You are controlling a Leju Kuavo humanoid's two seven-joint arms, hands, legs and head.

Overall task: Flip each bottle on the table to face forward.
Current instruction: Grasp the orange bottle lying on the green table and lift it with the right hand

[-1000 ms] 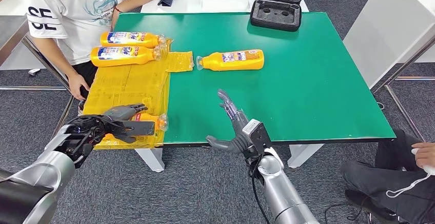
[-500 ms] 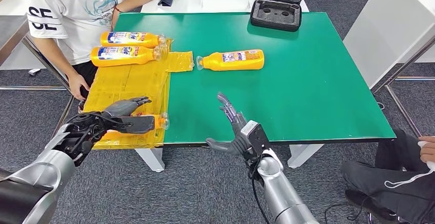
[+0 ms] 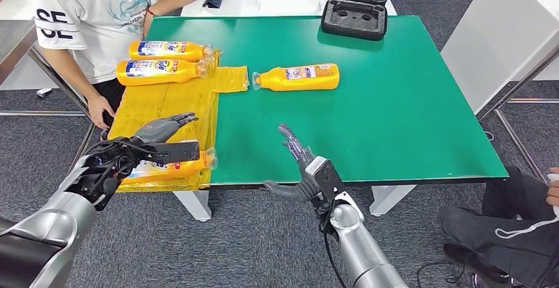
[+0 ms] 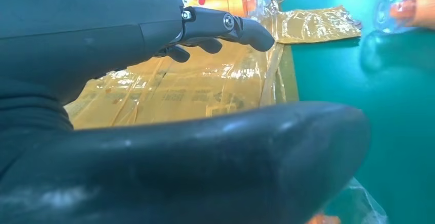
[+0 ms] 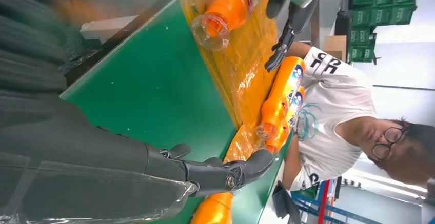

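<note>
On crinkled yellow plastic sheet (image 3: 173,107), left hand (image 3: 155,146) hovers over glossy orange bottle (image 3: 179,167).

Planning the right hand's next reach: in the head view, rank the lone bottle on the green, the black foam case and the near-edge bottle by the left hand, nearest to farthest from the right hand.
1. Near-edge bottle, to the left of the right hand, on the yellow sheet.
2. Lone bottle, ahead on the green.
3. Black foam case, at the far edge.

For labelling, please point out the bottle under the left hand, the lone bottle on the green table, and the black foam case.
bottle under the left hand (image 3: 188,167), head view, orange neck
lone bottle (image 3: 300,77), head view, label
black foam case (image 3: 354,18), head view, tray
</note>
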